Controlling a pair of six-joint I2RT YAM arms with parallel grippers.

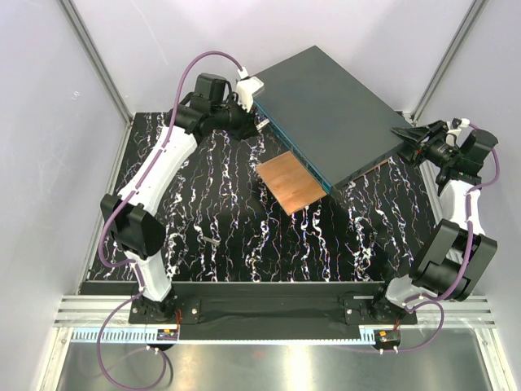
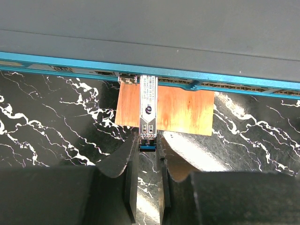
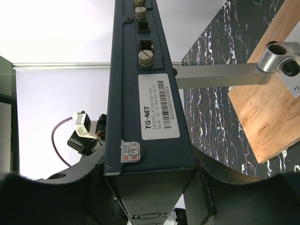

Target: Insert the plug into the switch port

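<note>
black marbled table (image 1: 212, 204) is well below a large dark-grey box (image 1: 334, 106); the right gripper (image 3: 150, 180) is clamped across its end. copper-brown plate (image 2: 183, 110) lies below the box's teal face (image 2: 56, 63). left gripper (image 2: 147, 143) is closed on the plug (image 2: 148, 105) at its blue tail. plug tip meets a switch port (image 2: 149, 76) in that face, body mostly outside.
</note>
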